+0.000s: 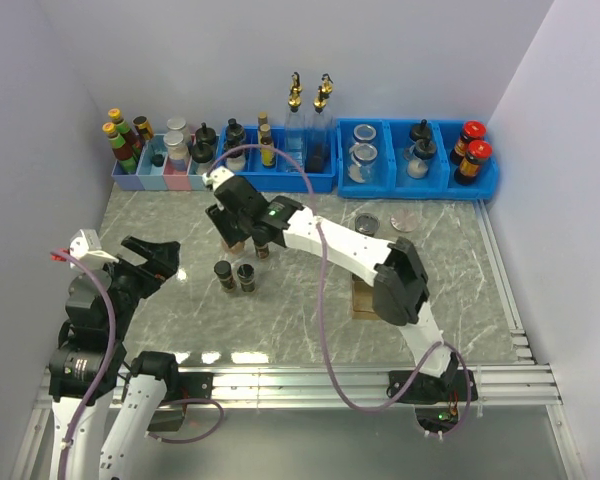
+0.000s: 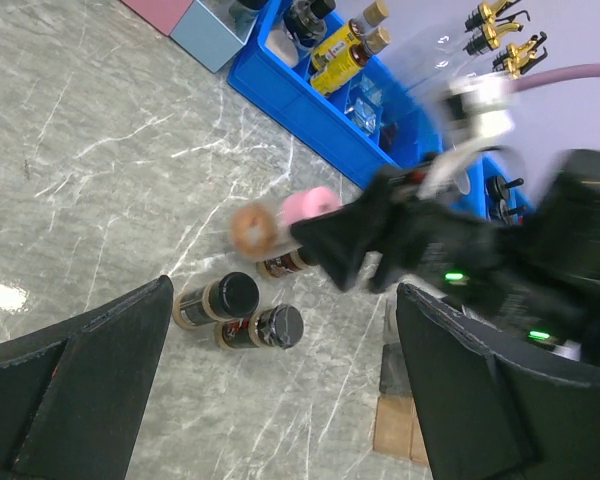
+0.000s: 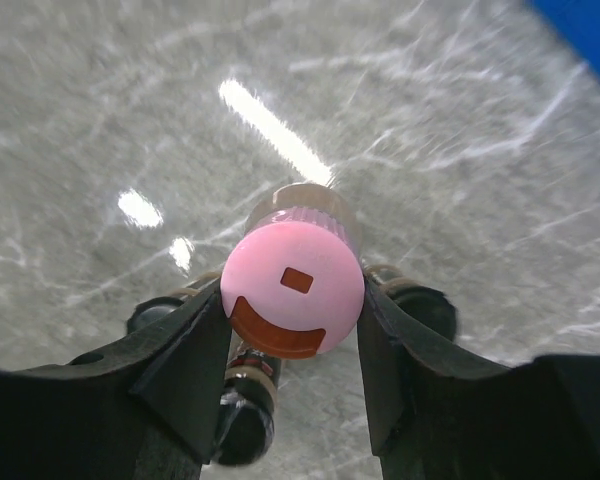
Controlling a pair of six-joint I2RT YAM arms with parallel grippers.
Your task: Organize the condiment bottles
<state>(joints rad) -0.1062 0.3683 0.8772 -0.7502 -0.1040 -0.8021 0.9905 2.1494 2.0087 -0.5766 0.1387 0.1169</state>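
Observation:
My right gripper [image 1: 231, 226] is shut on a pink-lidded spice jar [image 3: 293, 283], one finger on each side of its lid. It holds the jar off the marble table, and the left wrist view shows the jar [image 2: 305, 208] blurred and tilted. Two black-lidded jars [image 1: 224, 272] [image 1: 246, 276] stand together just in front of it, and they also show in the left wrist view [image 2: 220, 297] [image 2: 270, 327]. Another small jar [image 1: 263, 248] stands beside the gripper. My left gripper [image 1: 152, 258] is open and empty, left of the jars.
Blue bins [image 1: 380, 185] and pastel bins [image 1: 145, 180] line the back wall, holding more jars and bottles. Among them are four tall gold-spouted bottles [image 1: 295, 100] and red-capped bottles [image 1: 472, 150]. Two loose lids [image 1: 368, 220] [image 1: 404, 220] lie on the table. A wooden block [image 1: 363, 298] sits under the right arm.

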